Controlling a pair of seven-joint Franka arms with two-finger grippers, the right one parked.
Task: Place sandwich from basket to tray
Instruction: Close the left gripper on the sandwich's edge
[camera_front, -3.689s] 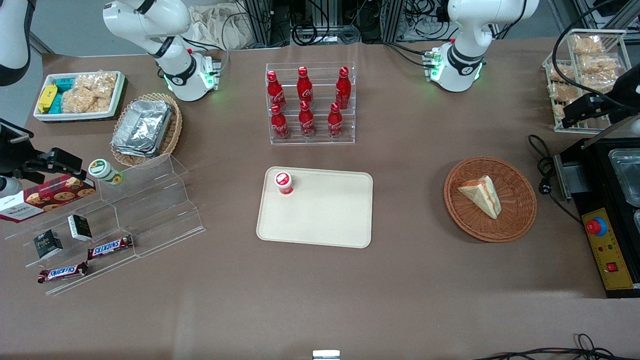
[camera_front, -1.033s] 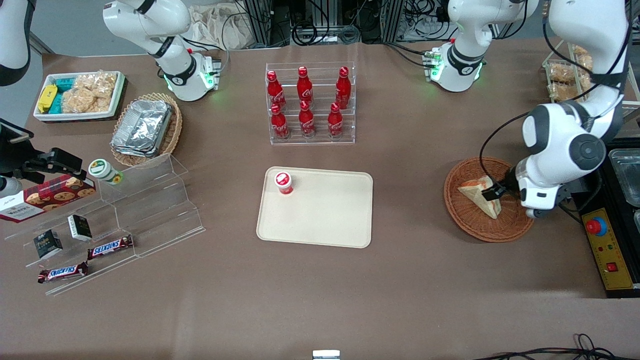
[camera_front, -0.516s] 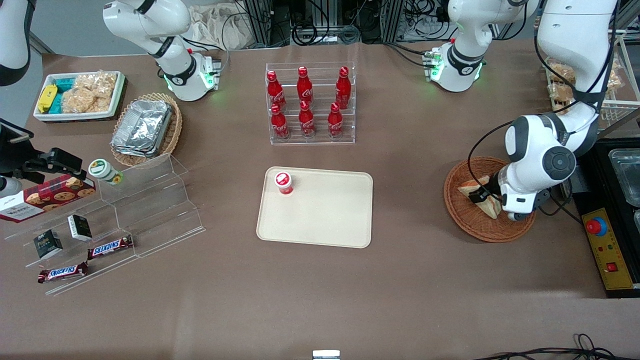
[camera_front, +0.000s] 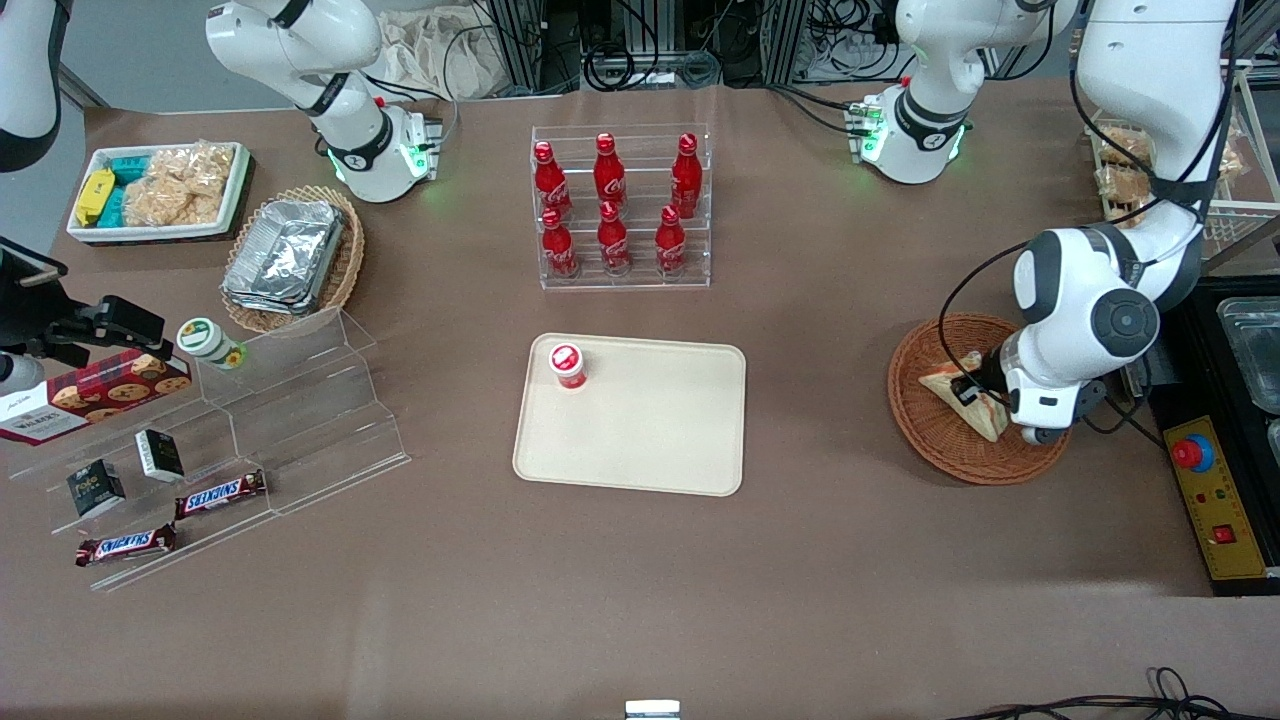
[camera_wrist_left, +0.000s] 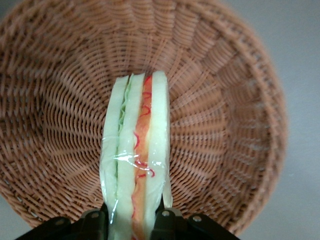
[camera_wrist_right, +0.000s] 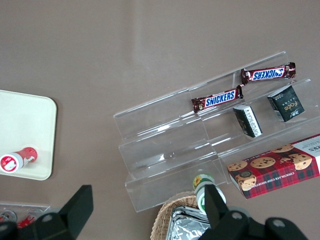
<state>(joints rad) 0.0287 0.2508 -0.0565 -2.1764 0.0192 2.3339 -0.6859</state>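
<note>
The sandwich (camera_front: 943, 384) is a pale bread wedge in clear wrap, standing on edge in the round reddish-brown basket (camera_front: 935, 455) toward the working arm's end of the table. My gripper (camera_front: 974, 396) is down inside the basket, shut on the sandwich. In the left wrist view the red and green filling edge of the sandwich (camera_wrist_left: 135, 160) faces the camera, and both black fingers (camera_wrist_left: 168, 219) press its sides at my gripper (camera_wrist_left: 132, 222). Basket weave (camera_wrist_left: 225, 125) surrounds it. The cream tray (camera_front: 650, 440) lies mid-table, apart from the basket, and the tray (camera_wrist_right: 25, 125) also shows in the right wrist view.
A small red-capped bottle (camera_front: 567, 365) stands in one corner of the tray. A clear rack of red bottles (camera_front: 620, 210) stands farther from the camera than the tray. A black machine with a red button (camera_front: 1215, 480) sits beside the basket. Stepped acrylic shelves (camera_front: 280, 400) lie toward the parked arm's end.
The working arm came in over the basket and lowered onto the sandwich. In the last half second the fingers have shut on the sandwich, which now looks narrower and stands on edge.
</note>
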